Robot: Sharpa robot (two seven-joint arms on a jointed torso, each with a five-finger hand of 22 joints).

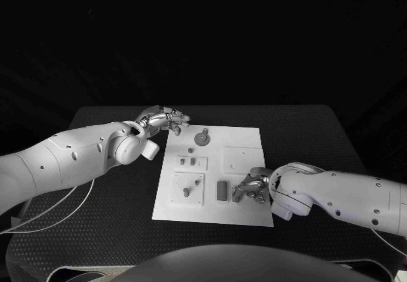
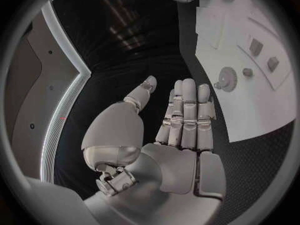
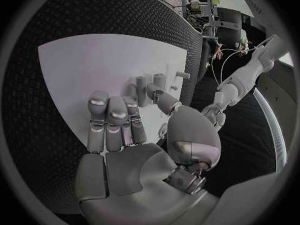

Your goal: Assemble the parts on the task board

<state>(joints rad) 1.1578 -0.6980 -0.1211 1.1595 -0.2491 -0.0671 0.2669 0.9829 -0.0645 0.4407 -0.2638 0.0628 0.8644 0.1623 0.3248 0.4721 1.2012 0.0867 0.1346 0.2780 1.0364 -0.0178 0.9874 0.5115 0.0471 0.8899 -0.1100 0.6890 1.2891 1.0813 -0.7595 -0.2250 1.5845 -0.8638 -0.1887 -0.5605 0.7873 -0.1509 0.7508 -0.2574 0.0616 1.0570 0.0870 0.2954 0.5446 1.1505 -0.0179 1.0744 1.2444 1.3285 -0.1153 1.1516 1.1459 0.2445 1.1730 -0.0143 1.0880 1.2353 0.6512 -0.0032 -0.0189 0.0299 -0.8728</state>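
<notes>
The white task board [image 1: 246,208] lies in the middle of the black table. On it are a round grey part [image 1: 202,138], two small parts [image 1: 187,160], a peg-like part [image 1: 186,191] and an upright grey block [image 1: 222,190]. My left hand [image 1: 165,120] hovers off the board's far left corner, fingers straight and together, holding nothing [image 2: 181,130]. My right hand [image 1: 254,187] is over the board's near right area, just right of the block. Its fingers [image 3: 112,122] are curled and point down towards the board, with the thumb reaching next to several grey parts [image 3: 145,85]. I cannot tell whether it touches them.
The left wrist view shows the board [image 2: 262,105] with the round part [image 2: 226,77] and two small square parts [image 2: 264,55]. A raised square panel [image 1: 243,158] sits on the board's right side. Black table mat [image 1: 102,235] surrounds the board, and a thin cable [image 1: 51,214] trails at the left.
</notes>
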